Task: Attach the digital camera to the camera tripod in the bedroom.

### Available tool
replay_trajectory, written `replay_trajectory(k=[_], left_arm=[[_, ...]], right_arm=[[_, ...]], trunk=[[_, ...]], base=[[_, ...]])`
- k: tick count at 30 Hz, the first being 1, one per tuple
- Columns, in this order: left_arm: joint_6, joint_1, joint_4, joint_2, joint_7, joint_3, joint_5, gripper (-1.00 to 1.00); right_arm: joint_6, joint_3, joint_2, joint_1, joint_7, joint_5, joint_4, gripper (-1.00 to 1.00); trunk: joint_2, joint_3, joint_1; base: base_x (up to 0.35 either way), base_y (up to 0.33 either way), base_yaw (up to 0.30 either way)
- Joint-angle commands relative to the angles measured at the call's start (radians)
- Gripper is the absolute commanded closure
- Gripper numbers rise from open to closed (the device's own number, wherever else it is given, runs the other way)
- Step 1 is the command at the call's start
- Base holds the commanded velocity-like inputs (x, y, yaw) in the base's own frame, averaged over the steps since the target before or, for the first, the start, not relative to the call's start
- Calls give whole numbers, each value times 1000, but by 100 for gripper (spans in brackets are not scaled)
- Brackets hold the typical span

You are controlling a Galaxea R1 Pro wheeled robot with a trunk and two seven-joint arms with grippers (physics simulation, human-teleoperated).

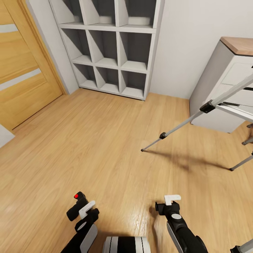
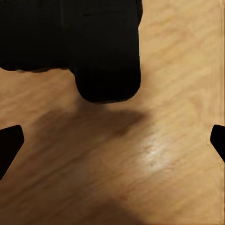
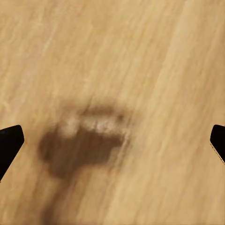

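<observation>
The digital camera (image 1: 75, 207), black with a red button on top, is right beside my left gripper (image 1: 89, 212) at the bottom left of the head view. In the left wrist view the camera (image 2: 93, 47) is a large black block past the fingertips, not between them, with its shadow on the floor under it. The left gripper (image 2: 112, 140) has its tips wide apart, open. My right gripper (image 1: 167, 203) is open over bare floor, as the right wrist view (image 3: 112, 140) shows. The camera tripod (image 1: 186, 123) stands at the right, one silver leg reaching toward the middle; its head is out of view.
A white cube shelf (image 1: 109, 45) stands against the back wall. A white-grey chest of drawers with a wood top (image 1: 225, 70) is at the right, behind the tripod. A wooden door (image 1: 21, 70) is at the left. Light wood floor (image 1: 105, 140) lies between me and the tripod.
</observation>
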Motion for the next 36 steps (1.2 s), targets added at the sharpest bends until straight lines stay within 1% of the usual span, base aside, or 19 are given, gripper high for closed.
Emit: replay_trajectory(k=[1, 8, 30, 36], left_arm=[[-7, 0, 0, 0, 3, -3, 10, -100], [-7, 0, 3, 1, 3, -3, 12, -100], [-9, -1, 12, 3, 3, -3, 17, -100], [-10, 0, 14, 4, 4, -2, 17, -100]], right_arm=[[7, 3, -1, 0, -6, 3, -1, -100], [7, 3, -2, 0, -6, 4, 0, -100], [7, 4, -4, 0, -5, 4, 0, -100], [7, 5, -5, 0, -5, 5, 0, -100]], trunk=[[0, -1, 0], [0, -1, 0], [0, -1, 0], [0, -1, 0]], base=[[218, 0, 0], [154, 0, 0], [10, 0, 0], [159, 0, 0]])
